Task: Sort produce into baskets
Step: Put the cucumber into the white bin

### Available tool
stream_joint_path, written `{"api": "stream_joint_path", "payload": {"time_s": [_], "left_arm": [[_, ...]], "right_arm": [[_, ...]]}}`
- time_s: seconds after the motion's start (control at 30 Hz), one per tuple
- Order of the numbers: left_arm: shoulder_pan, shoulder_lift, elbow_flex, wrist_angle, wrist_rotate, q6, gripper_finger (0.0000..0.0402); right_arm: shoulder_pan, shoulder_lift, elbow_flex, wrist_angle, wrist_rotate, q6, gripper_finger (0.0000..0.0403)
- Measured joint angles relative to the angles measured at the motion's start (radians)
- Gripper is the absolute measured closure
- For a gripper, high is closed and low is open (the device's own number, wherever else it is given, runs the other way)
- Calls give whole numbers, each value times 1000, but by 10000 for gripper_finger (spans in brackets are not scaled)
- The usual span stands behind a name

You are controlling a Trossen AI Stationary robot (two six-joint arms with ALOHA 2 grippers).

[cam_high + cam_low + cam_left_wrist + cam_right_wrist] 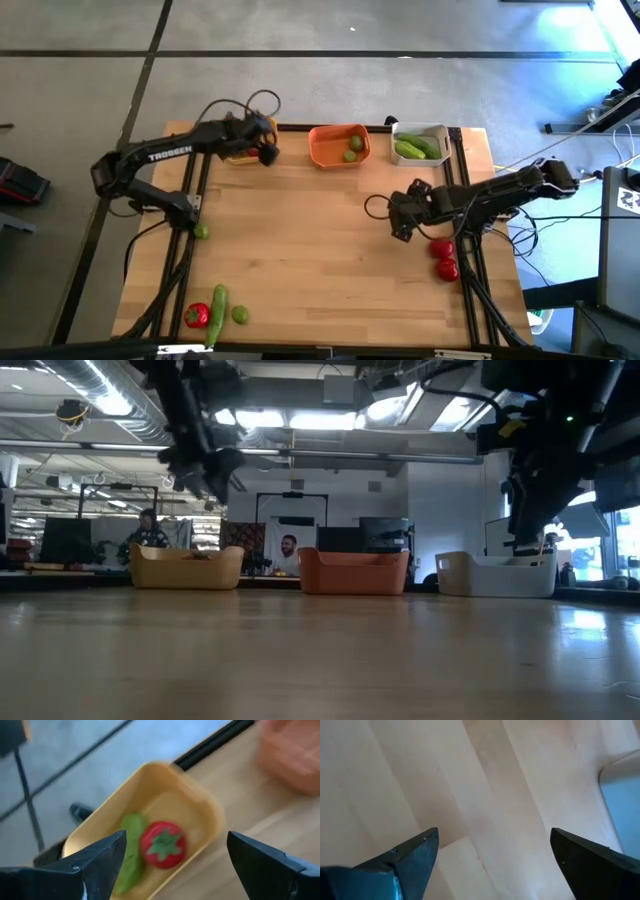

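Left end effector [172, 862] hung released over yellow basket [210, 815] holding tomato [163, 844] and cucumber [129, 851]; right end effector [492, 865] released, right of it.

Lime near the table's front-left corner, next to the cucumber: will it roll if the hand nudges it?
Probably. The lime looks round with no flat side, so a push would likely send it rolling. It sits near the table front edge, so it might roll off. The cucumber beside it may block it on that side.
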Motion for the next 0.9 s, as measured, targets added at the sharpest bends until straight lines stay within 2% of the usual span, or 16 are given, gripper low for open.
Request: {"api": "stream_joint_path", "payload": {"time_s": [0.13, 0.3, 0.53, 0.8, 0.9], "left_arm": [[80, 0, 0, -65, 65, -1, 59], [146, 1, -30, -62, 120, 31, 59], [208, 69, -73, -56, 124, 33, 59], [217, 199, -90, -66, 122, 56, 59], [217, 236, -90, -57, 74, 80, 59]], "right_arm": [[-37, 0, 0, -1, -1, -56, 33], [-68, 0, 0, -1, -1, -91, 33], [-72, 0, 0, -3, -1, -111, 33], [-72, 0, 0, -2, -1, -113, 33], [-72, 0, 0, -2, -1, -113, 33]]}}
